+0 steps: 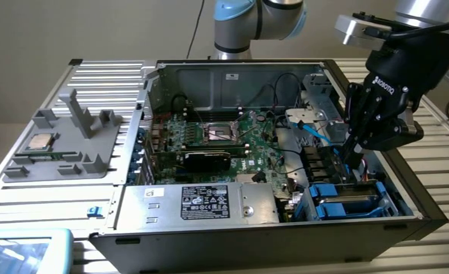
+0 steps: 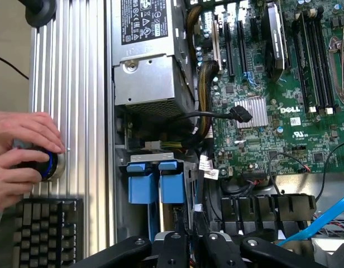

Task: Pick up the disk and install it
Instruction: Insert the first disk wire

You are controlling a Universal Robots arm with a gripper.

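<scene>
Silver ribbed metal makes up the surface (image 1: 57, 197) on which a large open computer case (image 1: 407, 225) lies on its side. Inside the case a green motherboard (image 1: 239, 142) covers the floor, with an empty CPU socket (image 1: 219, 132) near its middle and a black card (image 1: 206, 160) standing on it. In the near corner toward the exterior view's left sits a silver power supply (image 1: 201, 202) with a black-and-white label. On the surface outside the case, toward the exterior view's left, rests a grey fixture (image 1: 64, 145) that carries a small square CPU chip (image 1: 40, 142). The arm comes down from above on the exterior view's right, and its black gripper (image 1: 349, 161) hangs inside the case above the drive bay in the near right corner. The fingers (image 1: 354, 149) stand close together, almost shut, and something thin is clamped between them. The disk (image 1: 351, 201) sits in that bay just below the gripper, with its blue carrier (image 2: 153, 184) showing around a grey body; in the wrist view its two blue tabs stand side by side next to the power supply. A light blue cable (image 1: 313, 131) runs beside the bay. In the wrist view a person's hands (image 2: 18, 159) rest on a round knob (image 2: 49, 166) on the surface, near a black keyboard (image 2: 43, 229).
</scene>
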